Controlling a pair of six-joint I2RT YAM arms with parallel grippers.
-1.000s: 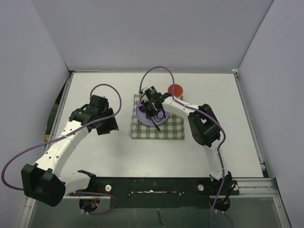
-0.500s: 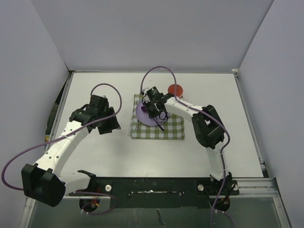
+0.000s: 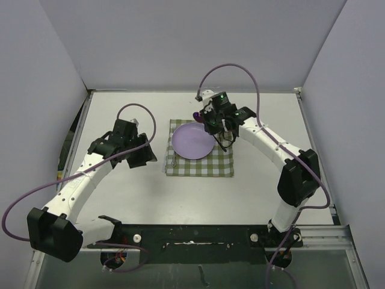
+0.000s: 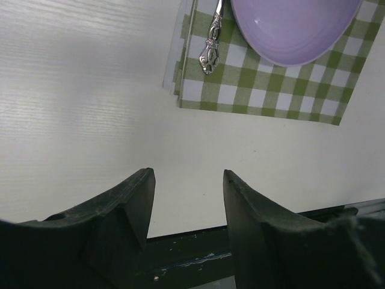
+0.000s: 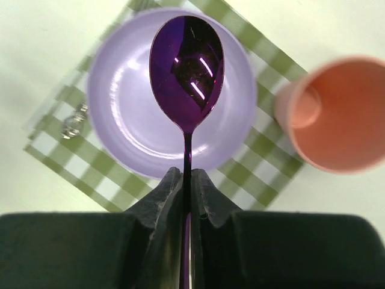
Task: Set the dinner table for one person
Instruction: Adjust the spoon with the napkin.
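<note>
Right gripper point(image 5: 186, 180): fingers pressed together on the thin handle of a purple spoon point(image 5: 186, 66). From the wrist, the spoon's bowl points away and shows against a lilac plate point(image 5: 120, 108); contact cannot be told.

The plate sits on a green-and-white checked cloth point(image 3: 210, 164). A silver utensil point(image 4: 212, 39) with an ornate handle lies along the cloth's left edge. An orange cup point(image 5: 337, 114) stands at the cloth's far right corner.

Left gripper point(image 4: 186, 180): jaws spread, nothing between them, over bare tabletop left of the cloth.

The dinner table point(image 3: 120, 192) is white and faintly grained with thin metal edging. Cloth and setting sit at its middle, towards the far side. Plain pale grey walls point(image 3: 198, 42) close the left, far and right sides. A dark rail point(image 3: 198, 232) runs along the near edge.
</note>
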